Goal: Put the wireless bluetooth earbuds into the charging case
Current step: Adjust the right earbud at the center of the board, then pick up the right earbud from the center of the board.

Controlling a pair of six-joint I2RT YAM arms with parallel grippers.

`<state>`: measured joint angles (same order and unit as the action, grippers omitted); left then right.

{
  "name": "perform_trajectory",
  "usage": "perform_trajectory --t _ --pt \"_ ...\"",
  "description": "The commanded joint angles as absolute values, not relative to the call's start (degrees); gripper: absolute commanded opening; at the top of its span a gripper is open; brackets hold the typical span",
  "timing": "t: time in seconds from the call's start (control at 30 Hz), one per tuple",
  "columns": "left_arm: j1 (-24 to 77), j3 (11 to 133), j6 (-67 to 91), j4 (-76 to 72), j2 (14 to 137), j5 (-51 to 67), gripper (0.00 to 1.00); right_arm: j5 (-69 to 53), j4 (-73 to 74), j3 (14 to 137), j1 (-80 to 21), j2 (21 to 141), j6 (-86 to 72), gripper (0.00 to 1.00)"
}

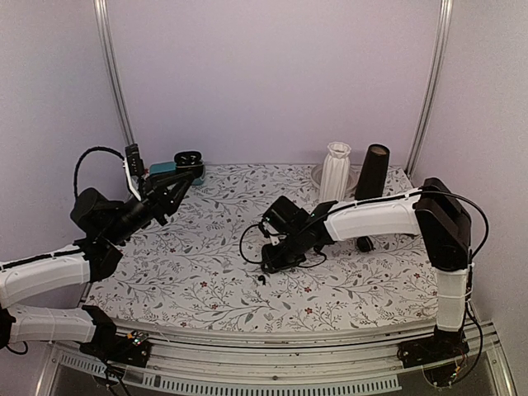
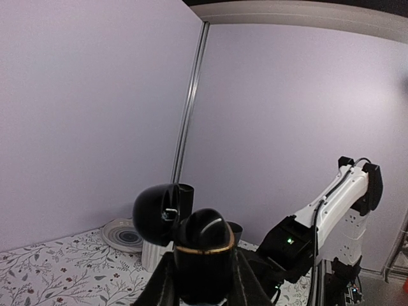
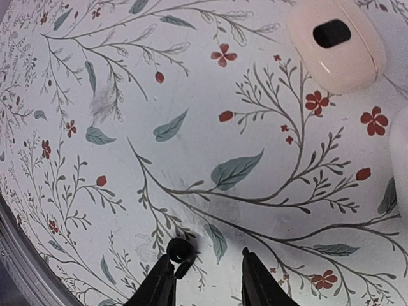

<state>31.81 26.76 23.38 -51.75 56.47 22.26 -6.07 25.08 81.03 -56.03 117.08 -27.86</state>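
My left gripper (image 1: 183,173) is raised at the back left and shut on the black charging case (image 1: 188,157). In the left wrist view the case (image 2: 204,268) sits upright between the fingers (image 2: 159,287), with a gold rim and its lid (image 2: 156,213) swung open to the left. I cannot tell whether a bud sits in it. My right gripper (image 1: 268,262) is low over the table's middle, open. In the right wrist view one tiny black earbud (image 3: 180,250) lies on the cloth, near the left fingertip (image 3: 160,280) of that gripper (image 3: 207,275). The second earbud is not in view.
A white vase (image 1: 335,172), a black cylinder (image 1: 372,172) and a plate (image 1: 317,174) stand at the back right. A black oval lump (image 1: 364,243) lies under the right forearm. A white oval case (image 3: 335,41) and another white item (image 3: 400,166) lie beyond the right gripper.
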Motion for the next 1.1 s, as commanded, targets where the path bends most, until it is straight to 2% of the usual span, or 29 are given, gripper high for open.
perform_trajectory --t 0.0,0.3,0.5,1.07 --pt "30.96 28.8 22.69 -50.98 56.18 21.98 0.0 -0.41 30.43 86.49 -58.49 119.51 -26.49 0.36" --pt "30.89 29.17 22.26 -49.2 56.28 18.38 0.0 6.34 36.64 92.3 -60.89 123.04 -27.7 0.36" --pt "30.85 30.2 21.71 -45.11 56.61 13.55 0.0 7.09 38.38 94.71 -61.52 124.57 -27.47 0.37" --pt "30.68 28.83 21.53 -45.27 54.94 11.82 0.0 6.68 40.93 98.44 -62.98 127.83 -27.16 0.36"
